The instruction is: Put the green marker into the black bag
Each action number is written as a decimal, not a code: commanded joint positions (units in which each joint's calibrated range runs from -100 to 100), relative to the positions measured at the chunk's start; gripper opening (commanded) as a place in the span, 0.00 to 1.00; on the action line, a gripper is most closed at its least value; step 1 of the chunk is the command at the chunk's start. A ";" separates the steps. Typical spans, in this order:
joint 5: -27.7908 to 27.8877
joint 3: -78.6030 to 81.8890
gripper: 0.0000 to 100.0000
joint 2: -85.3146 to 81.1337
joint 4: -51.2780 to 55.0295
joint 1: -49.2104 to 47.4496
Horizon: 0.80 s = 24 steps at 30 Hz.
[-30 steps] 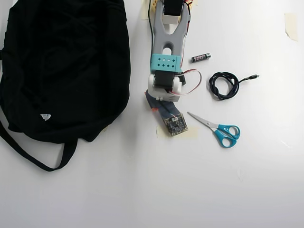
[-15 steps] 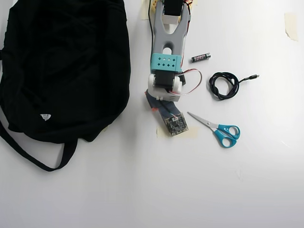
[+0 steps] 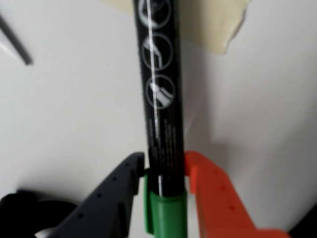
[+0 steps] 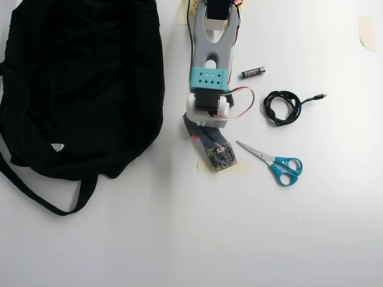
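Green marker (image 3: 159, 109): seen in the wrist view above the white bench (image 3: 69, 114), barrel between the two fingers; hidden under the arm in the overhead view.
Gripper (image 3: 165, 171): dark and orange fingers pressed against the barrel just above the green part; judged clamped on it.
Handling: judged light, rigid, smooth and rather slippery.
Hold: the barrel is best squeezed crosswise.
Black bag (image 4: 78, 84): lies well left of the arm in the overhead view; soft, likely to sag.

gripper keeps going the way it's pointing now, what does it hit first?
Probably the table. In the wrist view the gripper points down at it, fingers either side of the green marker, which runs on over beige tape. Nothing else is ahead; depth is unclear.
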 commanded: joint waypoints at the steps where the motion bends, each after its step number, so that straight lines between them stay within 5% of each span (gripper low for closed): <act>1: 0.11 -3.99 0.02 -1.96 0.80 -0.46; 24: -0.31 -7.49 0.02 -1.88 3.29 -0.31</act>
